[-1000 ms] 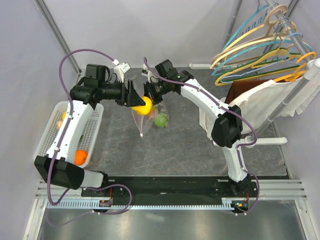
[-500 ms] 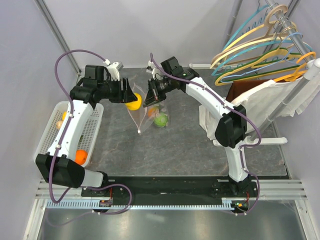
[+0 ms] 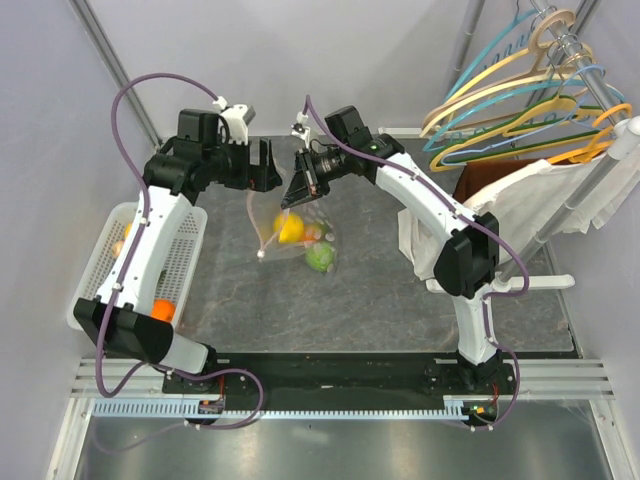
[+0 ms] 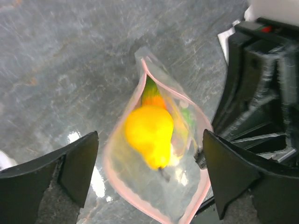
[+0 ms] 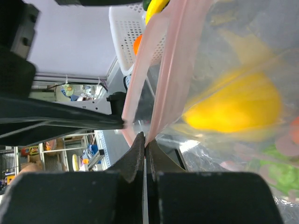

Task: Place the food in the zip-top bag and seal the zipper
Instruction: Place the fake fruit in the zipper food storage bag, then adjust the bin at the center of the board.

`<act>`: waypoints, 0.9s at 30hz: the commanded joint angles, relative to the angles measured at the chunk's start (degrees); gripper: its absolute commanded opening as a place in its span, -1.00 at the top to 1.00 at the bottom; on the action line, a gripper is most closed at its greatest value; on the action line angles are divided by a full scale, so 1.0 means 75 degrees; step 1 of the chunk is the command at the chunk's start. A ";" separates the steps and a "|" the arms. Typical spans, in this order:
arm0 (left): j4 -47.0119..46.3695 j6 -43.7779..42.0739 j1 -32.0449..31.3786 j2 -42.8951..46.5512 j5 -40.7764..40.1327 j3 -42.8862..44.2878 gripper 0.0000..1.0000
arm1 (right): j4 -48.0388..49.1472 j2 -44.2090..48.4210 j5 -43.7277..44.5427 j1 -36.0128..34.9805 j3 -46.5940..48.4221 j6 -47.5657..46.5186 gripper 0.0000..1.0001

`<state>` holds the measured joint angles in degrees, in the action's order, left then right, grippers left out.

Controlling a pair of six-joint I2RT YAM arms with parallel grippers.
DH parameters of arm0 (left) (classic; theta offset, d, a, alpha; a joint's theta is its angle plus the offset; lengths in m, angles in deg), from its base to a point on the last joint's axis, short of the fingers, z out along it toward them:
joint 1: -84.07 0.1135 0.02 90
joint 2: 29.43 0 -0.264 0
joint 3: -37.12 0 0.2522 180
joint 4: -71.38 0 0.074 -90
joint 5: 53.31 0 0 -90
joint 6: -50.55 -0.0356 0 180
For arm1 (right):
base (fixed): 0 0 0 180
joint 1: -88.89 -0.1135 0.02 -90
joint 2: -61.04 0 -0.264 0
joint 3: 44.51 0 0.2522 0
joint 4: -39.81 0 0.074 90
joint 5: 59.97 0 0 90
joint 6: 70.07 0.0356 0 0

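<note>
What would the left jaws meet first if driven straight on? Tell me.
Probably the open mouth of the zip-top bag, then the yellow fruit inside; both sit centred ahead of the left gripper in its wrist view. Depth is unclear.

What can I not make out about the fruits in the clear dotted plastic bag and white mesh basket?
Count of pieces in the clear dotted bag: in the left wrist view the yellow fruit covers those beneath.
Contents of the white mesh basket: in the top view the left arm crosses it.
Fruit shapes, right wrist view: blurred behind plastic.
</note>
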<state>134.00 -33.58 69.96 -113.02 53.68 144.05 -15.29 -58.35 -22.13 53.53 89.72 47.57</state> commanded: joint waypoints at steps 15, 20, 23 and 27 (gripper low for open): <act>0.2297 -0.2316 0.2480 0.0963 -0.1390 0.0107 -0.99 | 0.0251 0.0532 -0.0182 0.0589 -0.0359 0.0042 1.00; 0.2461 -0.3804 0.4445 0.0739 -0.0580 -0.0899 -0.96 | 0.0110 0.0591 -0.0112 0.0601 -0.0417 -0.0134 1.00; 0.2823 -0.4776 0.4845 0.0797 -0.0520 -0.1835 -0.82 | 0.0040 0.0626 -0.0030 0.0589 -0.0418 -0.0239 1.00; 0.2884 -0.5551 0.5185 0.1160 -0.0683 -0.3243 -0.84 | -0.0054 0.0638 0.0041 0.0601 -0.0499 -0.0392 1.00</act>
<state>151.84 -64.18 107.27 -108.04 47.10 126.95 -15.23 -57.39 -22.43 57.99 86.55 46.74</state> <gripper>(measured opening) 0.909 0.011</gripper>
